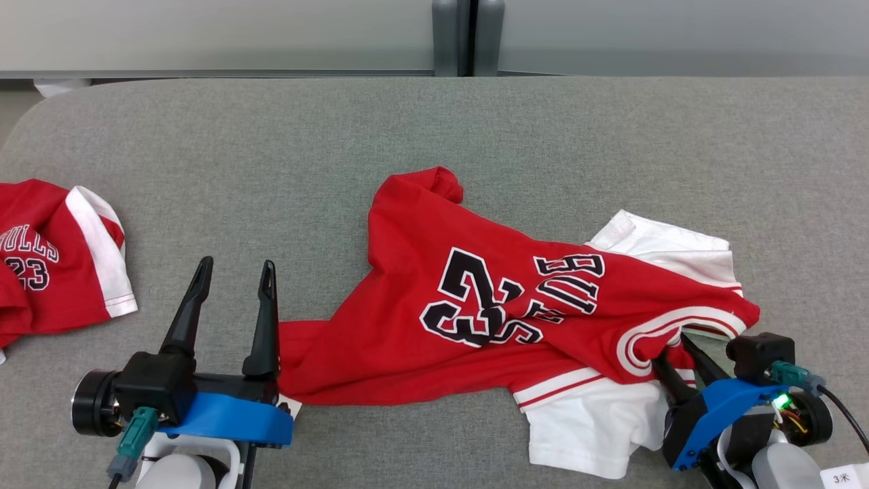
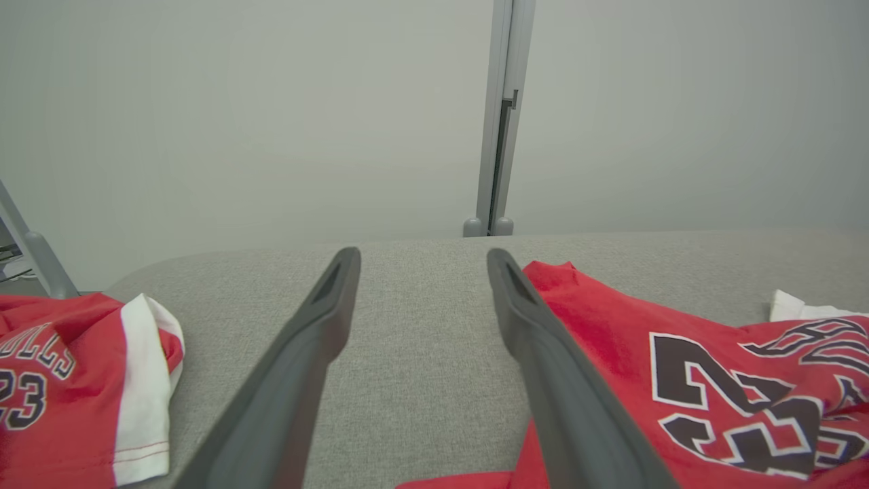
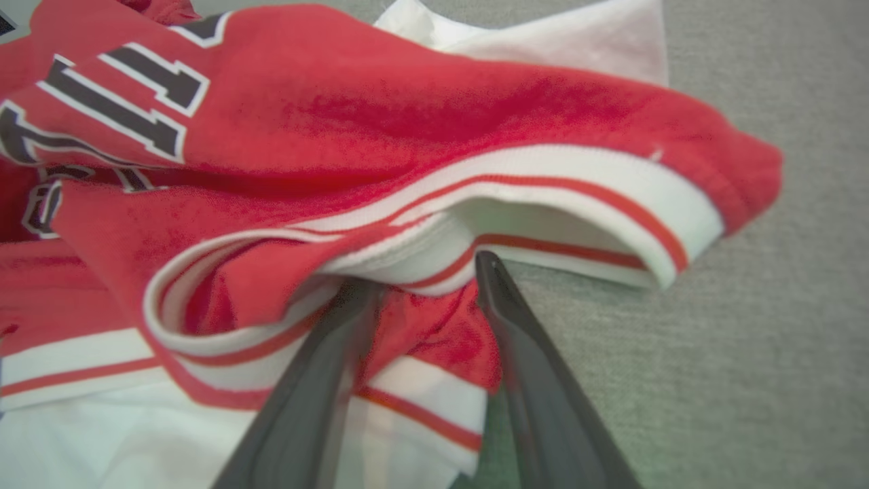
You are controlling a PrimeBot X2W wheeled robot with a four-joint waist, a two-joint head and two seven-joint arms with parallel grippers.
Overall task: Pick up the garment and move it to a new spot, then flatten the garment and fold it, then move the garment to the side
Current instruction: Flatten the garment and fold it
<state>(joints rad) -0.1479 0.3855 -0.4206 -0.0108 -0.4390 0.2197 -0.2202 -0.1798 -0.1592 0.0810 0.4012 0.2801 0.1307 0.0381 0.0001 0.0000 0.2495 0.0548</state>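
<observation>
Head view: left pincer (image 1: 237, 265) gapes above woven grey surface (image 1: 271, 149); right pincer (image 1: 673, 352), spread, straddles ribbed collar (image 1: 686, 318) of crumpled jersey (image 1: 407, 299).

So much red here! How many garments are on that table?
2. One jersey lies across the middle, collar at the right hand; a second jersey sits at the left edge, cut off. More may lie out of view.

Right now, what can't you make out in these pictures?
- Head view: the collar of the jersey covers the right gripper's fingertips, so a grip on cloth cannot be told.
- Right wrist view: both fingers are blurred.
- Head view: the left edge cuts off the second jersey.
- Head view: the lower right corner cuts off a label, its print too small to read.
</observation>
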